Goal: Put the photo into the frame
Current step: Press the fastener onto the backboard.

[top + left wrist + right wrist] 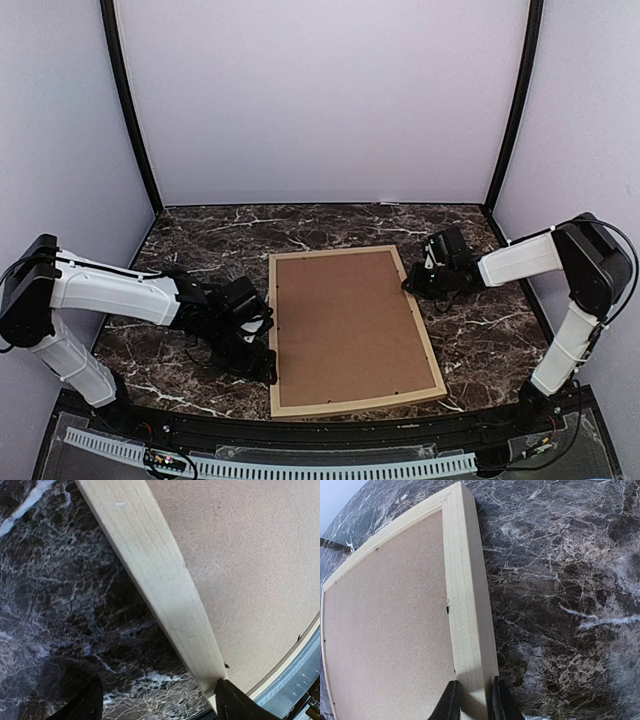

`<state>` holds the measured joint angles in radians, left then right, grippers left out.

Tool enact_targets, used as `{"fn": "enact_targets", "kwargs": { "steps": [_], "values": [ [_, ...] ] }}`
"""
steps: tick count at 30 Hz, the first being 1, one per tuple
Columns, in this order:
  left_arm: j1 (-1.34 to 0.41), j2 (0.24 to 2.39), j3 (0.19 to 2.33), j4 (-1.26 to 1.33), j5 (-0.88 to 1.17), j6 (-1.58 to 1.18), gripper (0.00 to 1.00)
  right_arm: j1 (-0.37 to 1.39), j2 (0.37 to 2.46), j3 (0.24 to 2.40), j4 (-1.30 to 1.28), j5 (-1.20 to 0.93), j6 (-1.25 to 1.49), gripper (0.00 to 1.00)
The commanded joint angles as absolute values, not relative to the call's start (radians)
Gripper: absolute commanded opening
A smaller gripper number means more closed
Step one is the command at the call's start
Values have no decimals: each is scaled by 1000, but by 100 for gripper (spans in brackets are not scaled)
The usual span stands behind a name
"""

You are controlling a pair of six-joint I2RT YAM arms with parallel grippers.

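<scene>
The right tool (472,700) pinches the right rail of the wooden frame (467,605), face down on the marble counter (480,330) with its backing board (345,325) seated; the left tool (160,705) gapes wide at the left rail, empty. The photo is unseen, presumably inside; the next move likely needs the left tool closing on its rail.

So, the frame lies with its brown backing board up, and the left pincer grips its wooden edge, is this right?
Not quite: it is the right pincer that grips the wooden edge of the frame, as the right wrist view shows. The left pincer stands open. The brown backing board does face up.
</scene>
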<state>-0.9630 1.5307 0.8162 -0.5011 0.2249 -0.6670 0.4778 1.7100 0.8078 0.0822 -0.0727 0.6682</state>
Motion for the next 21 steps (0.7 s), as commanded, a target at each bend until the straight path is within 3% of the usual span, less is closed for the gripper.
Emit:
{"fn": "enact_targets", "kwargs": {
  "steps": [1,21],
  "values": [
    [-966,1558,812,-475,217,-674,80,495,1731,781,-18,-128,737,7],
    [-966,1639,826,-428,231,-665,80,497,1723,769,-10,-130,742,7]
  ]
}}
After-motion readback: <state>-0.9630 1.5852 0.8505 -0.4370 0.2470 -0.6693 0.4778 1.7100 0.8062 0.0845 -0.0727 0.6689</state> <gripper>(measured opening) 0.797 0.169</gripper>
